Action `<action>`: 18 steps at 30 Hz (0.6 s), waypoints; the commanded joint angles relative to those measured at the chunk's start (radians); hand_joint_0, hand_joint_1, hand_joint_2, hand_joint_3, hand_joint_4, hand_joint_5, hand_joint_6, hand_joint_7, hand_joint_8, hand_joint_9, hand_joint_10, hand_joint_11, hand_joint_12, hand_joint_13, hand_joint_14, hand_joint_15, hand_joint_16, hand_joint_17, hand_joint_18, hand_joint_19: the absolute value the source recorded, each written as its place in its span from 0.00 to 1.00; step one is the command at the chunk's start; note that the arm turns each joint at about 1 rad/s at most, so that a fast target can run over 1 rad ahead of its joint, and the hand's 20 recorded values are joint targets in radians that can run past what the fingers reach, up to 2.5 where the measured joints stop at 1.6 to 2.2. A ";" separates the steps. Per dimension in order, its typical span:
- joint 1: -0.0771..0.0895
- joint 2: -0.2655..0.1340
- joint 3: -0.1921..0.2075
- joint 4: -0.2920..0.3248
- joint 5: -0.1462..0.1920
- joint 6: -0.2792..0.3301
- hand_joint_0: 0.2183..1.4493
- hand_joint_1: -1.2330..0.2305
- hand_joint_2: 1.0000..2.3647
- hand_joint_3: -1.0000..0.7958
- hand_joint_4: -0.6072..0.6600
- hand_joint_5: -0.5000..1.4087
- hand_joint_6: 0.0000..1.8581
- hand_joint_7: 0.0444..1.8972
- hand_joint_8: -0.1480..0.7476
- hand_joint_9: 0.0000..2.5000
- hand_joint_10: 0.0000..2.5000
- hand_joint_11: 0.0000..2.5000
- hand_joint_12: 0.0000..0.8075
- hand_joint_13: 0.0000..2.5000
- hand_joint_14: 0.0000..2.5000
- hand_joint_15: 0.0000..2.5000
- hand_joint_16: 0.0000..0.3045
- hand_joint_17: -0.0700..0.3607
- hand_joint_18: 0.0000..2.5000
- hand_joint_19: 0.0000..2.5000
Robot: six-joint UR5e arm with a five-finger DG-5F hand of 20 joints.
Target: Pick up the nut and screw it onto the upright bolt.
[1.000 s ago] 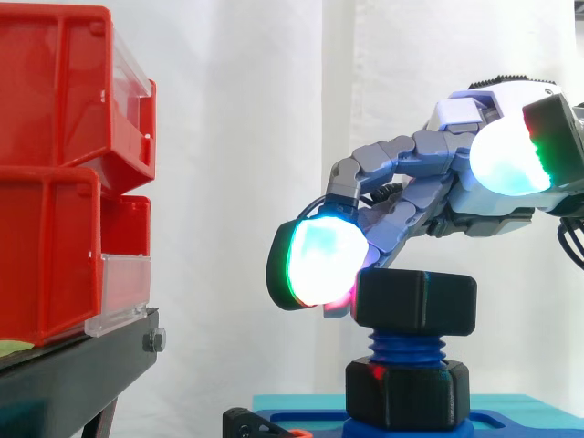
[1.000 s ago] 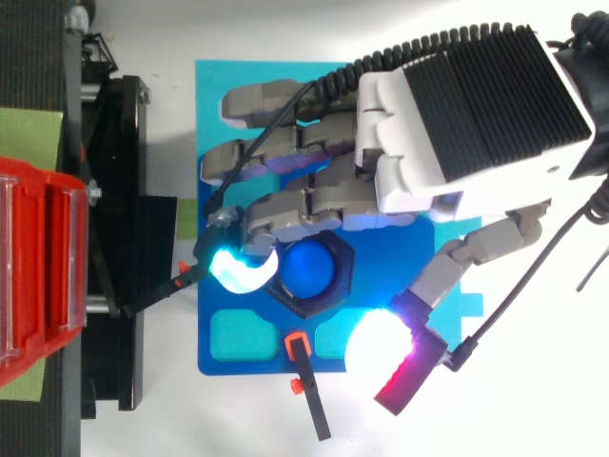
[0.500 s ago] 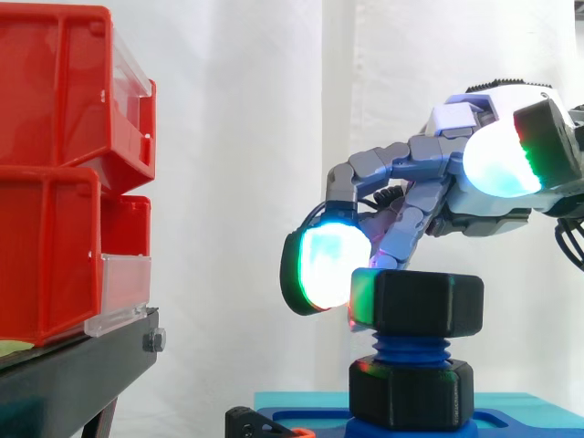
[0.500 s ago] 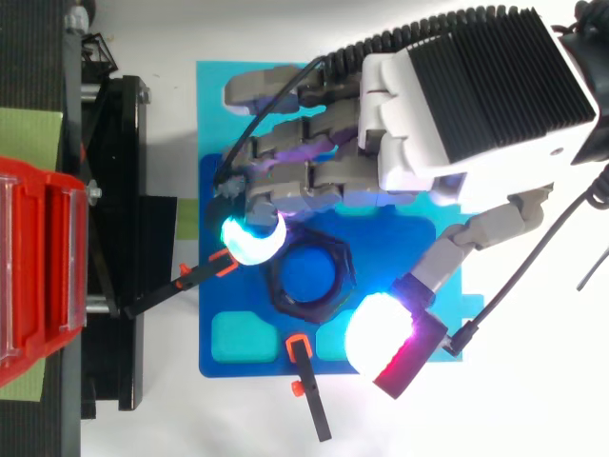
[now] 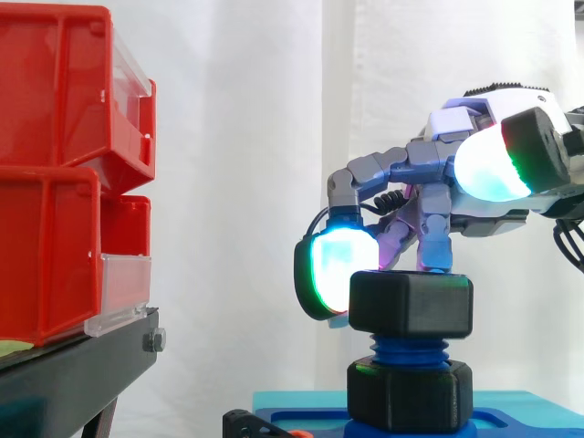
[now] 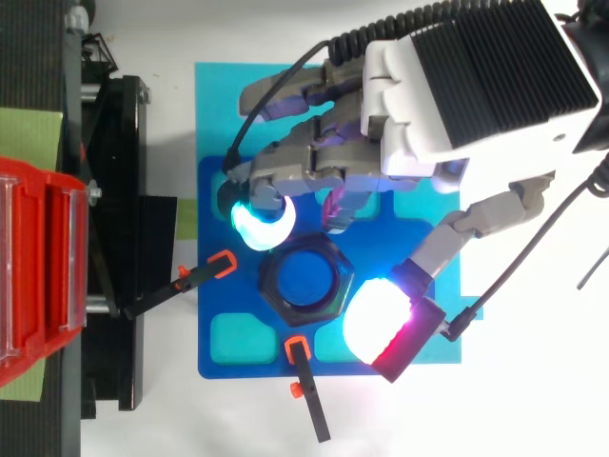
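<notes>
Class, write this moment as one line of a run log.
phase: screwing on | nut: on top end of upright bolt | hand: over nut | grasp: unclear

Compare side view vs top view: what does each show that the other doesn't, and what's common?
Side view: blue threads between the nut and a second black nut lower down. Top view: the bolt's blue end inside the nut's ring, and teal pockets in the blue base plate. Both: the hand at the nut, and the red bins.
</notes>
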 commanded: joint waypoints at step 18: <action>-0.018 0.000 0.000 0.013 -0.017 0.000 0.24 0.62 0.00 0.28 0.54 0.30 0.31 0.70 0.41 0.71 0.00 0.08 0.23 0.49 0.00 0.02 0.04 0.22 0.31 0.00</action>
